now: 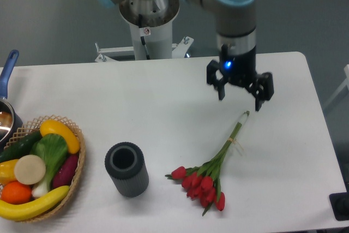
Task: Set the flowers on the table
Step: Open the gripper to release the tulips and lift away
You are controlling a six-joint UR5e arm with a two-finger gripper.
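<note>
The flowers (210, 175), a bunch of red tulips with green leaves and long pale green stems, lie flat on the white table (163, 113) at the front right, blooms toward the front and stem ends pointing to the back right. My gripper (240, 101) hangs well above and behind the stem ends, pointing down. Its fingers are spread apart and hold nothing. It does not touch the stems.
A dark grey cylindrical vase (126, 169) stands left of the blooms. A wicker basket (76, 173) of fruit and vegetables sits at the front left corner. A pot with a blue handle (7, 80) is at the left edge. The robot base (148, 20) stands behind the table.
</note>
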